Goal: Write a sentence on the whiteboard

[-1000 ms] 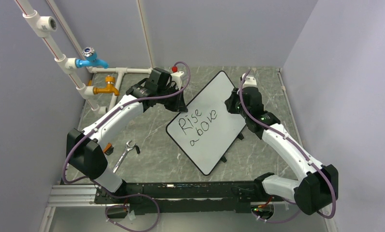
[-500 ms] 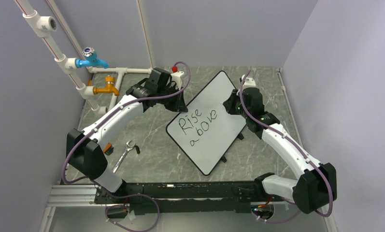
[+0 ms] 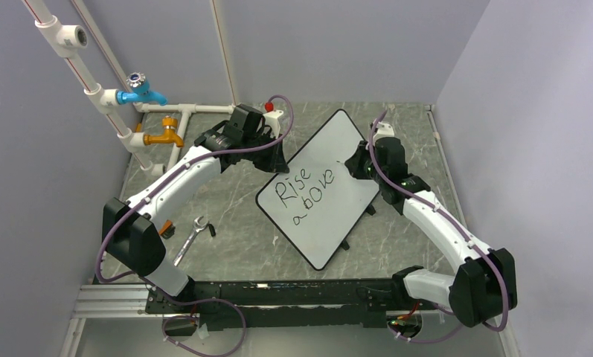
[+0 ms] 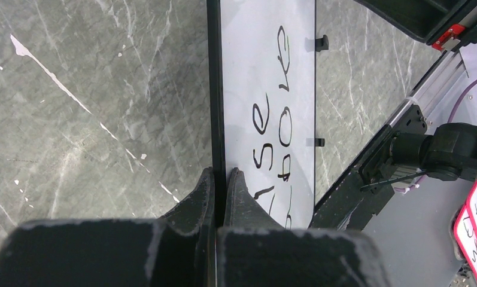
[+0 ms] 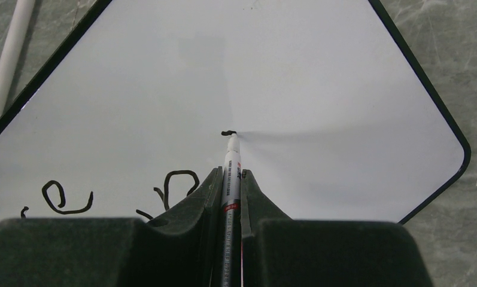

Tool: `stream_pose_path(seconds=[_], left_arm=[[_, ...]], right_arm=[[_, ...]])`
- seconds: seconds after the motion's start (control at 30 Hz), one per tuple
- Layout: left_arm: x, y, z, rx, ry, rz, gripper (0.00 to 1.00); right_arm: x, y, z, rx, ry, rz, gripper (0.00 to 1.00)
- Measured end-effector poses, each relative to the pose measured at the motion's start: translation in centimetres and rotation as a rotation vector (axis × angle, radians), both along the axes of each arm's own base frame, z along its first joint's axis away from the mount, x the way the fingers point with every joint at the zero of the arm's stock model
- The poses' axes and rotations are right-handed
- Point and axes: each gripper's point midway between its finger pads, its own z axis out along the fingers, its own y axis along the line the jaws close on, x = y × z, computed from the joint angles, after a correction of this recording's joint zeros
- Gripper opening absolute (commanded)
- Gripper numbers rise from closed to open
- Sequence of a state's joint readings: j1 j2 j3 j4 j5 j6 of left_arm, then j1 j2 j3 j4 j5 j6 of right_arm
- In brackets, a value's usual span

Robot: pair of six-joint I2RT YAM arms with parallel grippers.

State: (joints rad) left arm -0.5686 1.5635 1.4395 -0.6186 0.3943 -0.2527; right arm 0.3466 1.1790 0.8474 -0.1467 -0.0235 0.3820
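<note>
The whiteboard (image 3: 330,216) lies slanted on the marble table, propped on small black feet. The sentence (image 3: 305,190) on it reads "Rise above" in two slanted black lines. My left gripper (image 3: 280,159) is shut on the board's upper-left rim; in the left wrist view (image 4: 219,174) its fingers pinch the black rim (image 4: 215,89). My right gripper (image 3: 357,161) hovers over the blank upper-right part of the board, shut on a white marker (image 5: 231,158). The marker's tip touches the whiteboard (image 5: 319,78) at a short black stroke (image 5: 227,133).
A metal wrench (image 3: 191,237) lies on the table at the left. White pipes with a blue tap (image 3: 142,90) and a yellow tap (image 3: 164,137) stand at the back left. Grey walls close in on three sides. The mounting rail (image 3: 278,294) runs along the near edge.
My right gripper has shifted slightly over the board with the marker. The left gripper and the board have not moved.
</note>
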Motion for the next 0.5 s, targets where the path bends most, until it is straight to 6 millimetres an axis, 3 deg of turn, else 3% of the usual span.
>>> stream_pose_path(seconds=[0.5], left_arm=[[-0.2,0.1,-0.2,0.006,0.009,-0.001,0.0]], right_arm=[[-2.0,-1.0,-1.3,-0.003,0.035,-0.004,0.0]])
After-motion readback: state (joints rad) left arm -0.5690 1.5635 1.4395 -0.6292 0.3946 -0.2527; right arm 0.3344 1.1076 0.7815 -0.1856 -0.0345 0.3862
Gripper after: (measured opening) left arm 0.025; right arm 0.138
